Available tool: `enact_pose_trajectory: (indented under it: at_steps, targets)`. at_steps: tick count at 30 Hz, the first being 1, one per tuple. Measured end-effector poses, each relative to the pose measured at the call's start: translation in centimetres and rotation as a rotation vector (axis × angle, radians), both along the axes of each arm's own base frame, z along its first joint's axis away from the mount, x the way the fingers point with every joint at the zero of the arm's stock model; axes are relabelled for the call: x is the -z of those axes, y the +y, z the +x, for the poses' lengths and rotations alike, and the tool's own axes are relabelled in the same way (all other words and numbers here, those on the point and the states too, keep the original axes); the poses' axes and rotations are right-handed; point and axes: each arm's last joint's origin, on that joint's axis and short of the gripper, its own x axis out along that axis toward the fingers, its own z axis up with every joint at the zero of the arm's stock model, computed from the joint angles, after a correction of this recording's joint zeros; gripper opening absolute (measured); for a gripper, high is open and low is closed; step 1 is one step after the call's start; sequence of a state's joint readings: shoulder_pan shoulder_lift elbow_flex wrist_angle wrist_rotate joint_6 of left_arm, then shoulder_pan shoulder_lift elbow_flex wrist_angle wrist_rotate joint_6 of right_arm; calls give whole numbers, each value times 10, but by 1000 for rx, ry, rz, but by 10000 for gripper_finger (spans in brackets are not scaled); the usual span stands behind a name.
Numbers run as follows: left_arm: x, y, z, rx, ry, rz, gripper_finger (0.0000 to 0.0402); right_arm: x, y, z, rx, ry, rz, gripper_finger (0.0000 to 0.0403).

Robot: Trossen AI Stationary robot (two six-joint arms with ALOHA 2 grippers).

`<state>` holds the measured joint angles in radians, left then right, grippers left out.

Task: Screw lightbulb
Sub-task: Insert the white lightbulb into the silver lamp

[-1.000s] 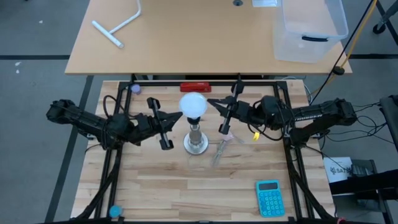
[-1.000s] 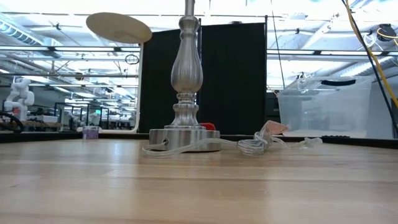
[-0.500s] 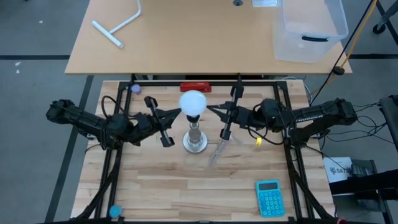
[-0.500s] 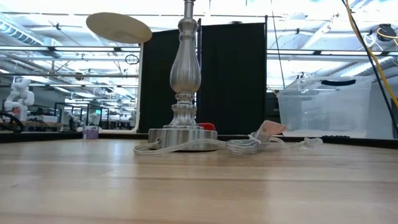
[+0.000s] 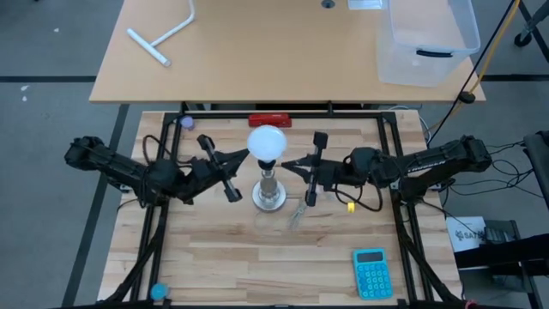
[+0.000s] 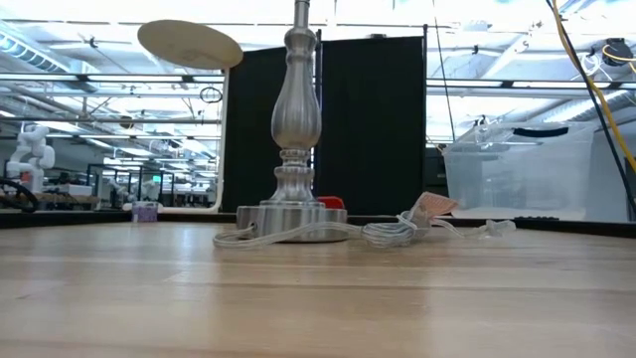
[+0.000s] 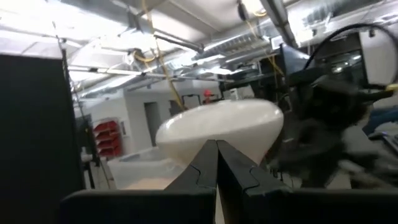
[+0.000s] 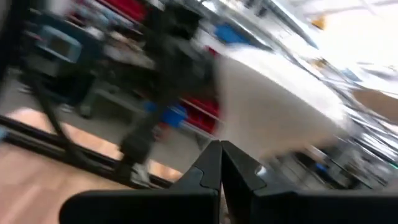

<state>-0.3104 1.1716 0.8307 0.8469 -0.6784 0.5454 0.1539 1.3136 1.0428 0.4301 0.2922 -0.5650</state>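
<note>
The white lightbulb (image 5: 267, 143) stands base-down on top of the silver lamp stand (image 5: 268, 194) at the table's middle. In the low view only the stand (image 6: 298, 119) shows. My left gripper (image 5: 248, 155) is shut, its tips at the left side of the bulb's head; the head shows in the middle of the left wrist view (image 7: 217, 127). My right gripper (image 5: 286, 164) is shut, its tips just right of the bulb, toward the stand's neck. The bulb shows blurred in the right wrist view (image 8: 273, 106). My left gripper points level from the table's left, its shut fingertips (image 7: 216, 149) at the lower side of the bulb's head; whether they touch it, I cannot tell. My right gripper points level from the table's right at the bulb; whether it touches, I cannot tell.
A clear cord (image 5: 300, 209) with a pink plastic piece (image 6: 431, 206) lies right of the stand's foot. A blue calculator (image 5: 371, 272) lies at the near right and a red object (image 5: 269, 120) at the far edge. A clear bin (image 5: 429, 39) stands on the table behind.
My right gripper has swung toward the table's near edge, from beside the bulb's far right to its near right. The cord and the pink piece lie about where they were. The stand's foot has shifted slightly.
</note>
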Motion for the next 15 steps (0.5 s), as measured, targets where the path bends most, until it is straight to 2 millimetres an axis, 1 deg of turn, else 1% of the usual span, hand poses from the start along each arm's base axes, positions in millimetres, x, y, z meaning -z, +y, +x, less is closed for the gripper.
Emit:
enact_pose_trajectory:
  at_steps: [3,6,10,15]
  targets:
    - [-6,-6,-7,17,-20,18,2,-3,-6,-1,126,-25,14,0]
    - [-7,-11,-9,27,-30,37,2,-10,-13,-2,200,-99,24,0]
    - [-8,-13,-10,33,-31,44,2,-19,-18,-4,219,-190,4,0]
    - [-7,-12,-10,10,-26,25,2,-27,-20,-3,170,-213,-1,0]
